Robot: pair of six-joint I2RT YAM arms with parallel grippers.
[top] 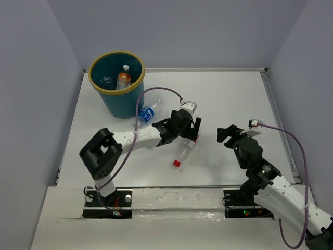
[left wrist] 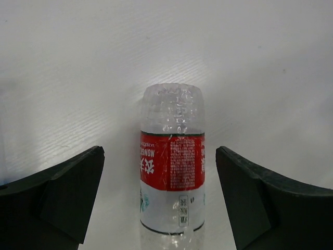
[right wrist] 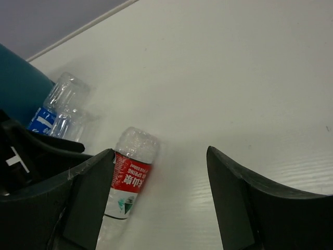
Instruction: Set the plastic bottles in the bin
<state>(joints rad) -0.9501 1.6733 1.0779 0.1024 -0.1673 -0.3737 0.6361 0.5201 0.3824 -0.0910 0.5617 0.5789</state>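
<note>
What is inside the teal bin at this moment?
Inside the bin I see an orange-liquid bottle with a white cap and a clear bottle beside it. Its near side covers part of the floor, so more may be hidden.

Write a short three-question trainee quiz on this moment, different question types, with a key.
1. Short answer: what lies between the open jaws of the left gripper?
2. True or false: the right gripper is open with nothing in it.
3. Multiple choice: relative to the bin, the blue-labelled bottle is: A) inside it; B) on the table beside it; C) balanced on its rim.

Key
1. The red-labelled bottle, lying on the table, with neither finger touching it.
2. True.
3. B.
</note>
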